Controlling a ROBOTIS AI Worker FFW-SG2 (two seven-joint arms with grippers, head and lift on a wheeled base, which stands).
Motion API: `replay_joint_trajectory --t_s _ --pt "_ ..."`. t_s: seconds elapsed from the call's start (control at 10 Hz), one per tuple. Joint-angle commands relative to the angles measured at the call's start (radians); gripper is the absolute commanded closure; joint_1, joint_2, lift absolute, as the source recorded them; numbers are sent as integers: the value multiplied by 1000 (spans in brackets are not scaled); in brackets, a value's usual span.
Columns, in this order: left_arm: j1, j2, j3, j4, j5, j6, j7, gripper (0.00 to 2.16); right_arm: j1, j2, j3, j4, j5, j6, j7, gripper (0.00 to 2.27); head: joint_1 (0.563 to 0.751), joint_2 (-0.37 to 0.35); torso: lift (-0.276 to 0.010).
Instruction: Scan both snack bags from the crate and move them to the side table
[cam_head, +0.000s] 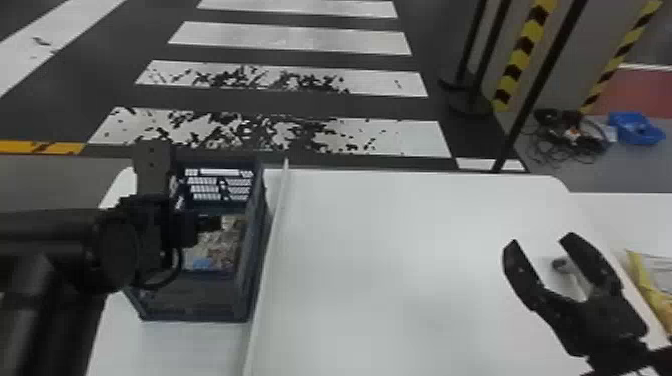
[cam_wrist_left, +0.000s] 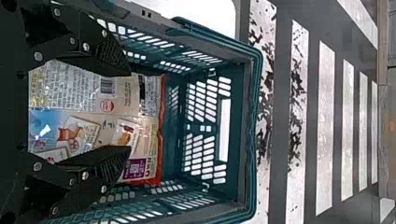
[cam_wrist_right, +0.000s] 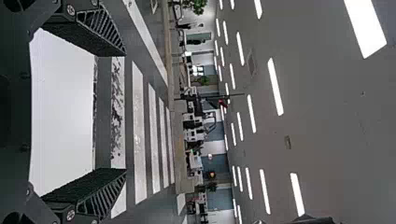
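Note:
In the head view my left gripper (cam_head: 187, 227) is over the dark blue crate (cam_head: 252, 260), where a snack bag (cam_head: 225, 247) lies inside. In the left wrist view my left gripper (cam_wrist_left: 129, 111) is open, its fingers above the snack bag (cam_wrist_left: 152, 100), which has a red edge; whether they touch it I cannot tell. The same crate (cam_wrist_left: 236, 140) surrounds the bag. My right gripper (cam_head: 537, 242) stands open over the right part of the white table, and in the right wrist view the right gripper (cam_wrist_right: 125, 112) has nothing between its fingers. A yellow-edged bag (cam_head: 650, 285) lies at the head view's right edge.
A thin raised divider (cam_head: 267, 265) runs along the white table (cam_head: 390, 260) just right of the crate. Another white surface (cam_head: 625, 215) adjoins on the right. Beyond stand black posts and striped poles, with cables and a blue bin (cam_head: 636, 129) on the floor.

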Motion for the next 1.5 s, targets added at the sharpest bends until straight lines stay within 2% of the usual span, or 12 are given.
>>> replay_joint_trajectory --t_s 0.0,0.2,0.3,0.5,0.6,1.0,1.4 --pt "-36 -5 3 49 1 -1 -5 491 2 -1 -3 0 -3 -4 0 113 695 -53 -95" --pt "-85 -22 0 116 -10 5 -13 491 11 -4 -15 0 -14 -25 0 113 695 -56 -95" --pt "-116 -46 1 161 -34 17 -16 491 14 -6 -22 -2 -20 -28 0 113 695 -62 -95" --pt "-131 -56 1 192 -47 42 -17 491 14 -12 -22 -3 -31 -34 1 113 695 -81 -95" --pt "-132 -60 -5 196 -68 54 -16 491 12 -14 -21 -3 -32 -34 0 113 695 -83 -95" --pt "-143 -66 6 227 -65 97 -17 491 12 -23 -12 -5 -32 -31 0 117 695 -80 -95" --pt "-148 -66 30 274 -67 75 -31 481 -1 -41 1 -2 -49 -31 1 117 695 -77 -95"
